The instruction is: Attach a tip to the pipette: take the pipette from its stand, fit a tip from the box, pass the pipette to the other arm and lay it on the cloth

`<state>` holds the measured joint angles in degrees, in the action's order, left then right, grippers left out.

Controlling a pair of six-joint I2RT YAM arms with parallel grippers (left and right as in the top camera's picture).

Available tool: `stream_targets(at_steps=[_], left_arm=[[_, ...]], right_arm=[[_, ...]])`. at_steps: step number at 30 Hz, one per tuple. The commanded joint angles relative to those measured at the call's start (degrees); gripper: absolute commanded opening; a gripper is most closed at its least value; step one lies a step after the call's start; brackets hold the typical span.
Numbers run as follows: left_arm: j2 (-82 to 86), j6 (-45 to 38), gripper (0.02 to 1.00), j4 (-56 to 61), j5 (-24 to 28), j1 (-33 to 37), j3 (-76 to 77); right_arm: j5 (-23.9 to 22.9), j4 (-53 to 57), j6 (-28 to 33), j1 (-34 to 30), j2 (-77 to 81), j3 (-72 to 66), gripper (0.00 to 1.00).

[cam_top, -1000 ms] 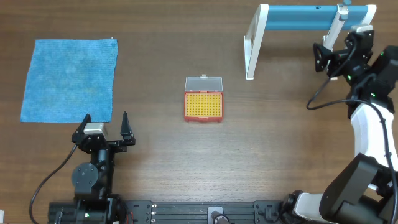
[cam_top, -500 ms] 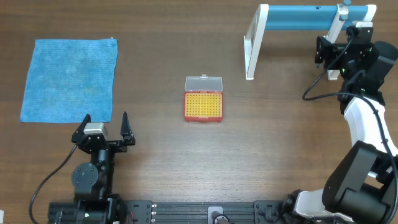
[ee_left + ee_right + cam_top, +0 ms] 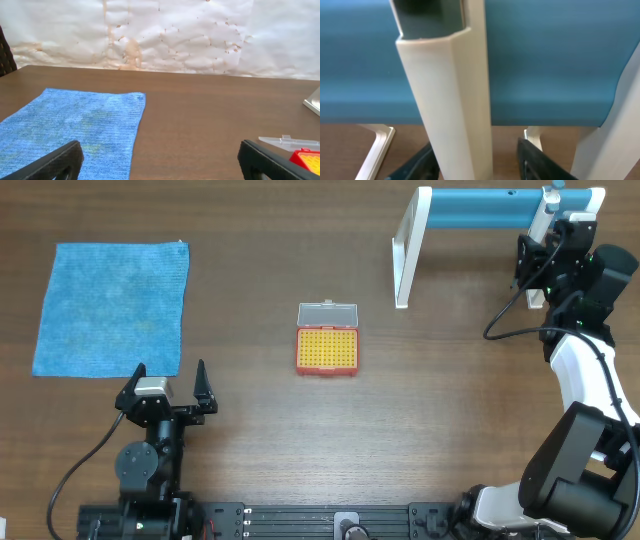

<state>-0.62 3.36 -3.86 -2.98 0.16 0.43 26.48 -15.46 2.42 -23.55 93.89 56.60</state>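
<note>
The white pipette (image 3: 546, 218) hangs upright at the right end of the blue stand bar (image 3: 480, 208). My right gripper (image 3: 535, 258) is up against it. Seen from the right wrist, the pipette's cream body (image 3: 451, 95) stands between the two dark fingers (image 3: 417, 162), with a gap on one side, so the right gripper (image 3: 475, 167) is open around it. The orange tip box (image 3: 327, 350), clear lid folded back, sits mid-table. The blue cloth (image 3: 112, 308) lies at the far left. My left gripper (image 3: 168, 378) is open just below the cloth's near corner, holding nothing.
The stand's white leg (image 3: 404, 250) rises at the left end of the bar. From the left wrist, the cloth (image 3: 75, 125) and the tip box corner (image 3: 306, 157) lie ahead on the brown table (image 3: 200, 115), with a white wall behind.
My right gripper has moved closer to the stand, so the pipette now sits between its fingers. The left arm has kept still.
</note>
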Motion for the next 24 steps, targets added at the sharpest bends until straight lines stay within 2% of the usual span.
stream_targets(at_steps=[1,12,13,15,24], left_arm=[[0.44,0.9,0.998,-0.31,-0.92,-0.24,-0.11],[0.44,0.9,0.998,-0.28,-0.92,-0.24,-0.11],[0.44,0.9,0.998,-0.28,-0.92,-0.24,-0.11],[0.44,0.92,0.998,-0.28,-0.92,-0.24,-0.11],[0.44,0.9,0.998,-0.28,-0.92,-0.24,-0.11]], right_arm=[[-0.35,-0.17,-0.04,0.74,0.52,0.92,0.402],[-0.35,-0.11,-0.07,0.72,0.52,0.92,0.187],[-0.35,-0.11,-0.07,0.72,0.52,0.92,0.121],[-0.35,-0.13,-0.04,0.72,0.5,0.92,0.084],[-0.35,-0.04,1.31,0.72,-2.75,0.92,0.08]])
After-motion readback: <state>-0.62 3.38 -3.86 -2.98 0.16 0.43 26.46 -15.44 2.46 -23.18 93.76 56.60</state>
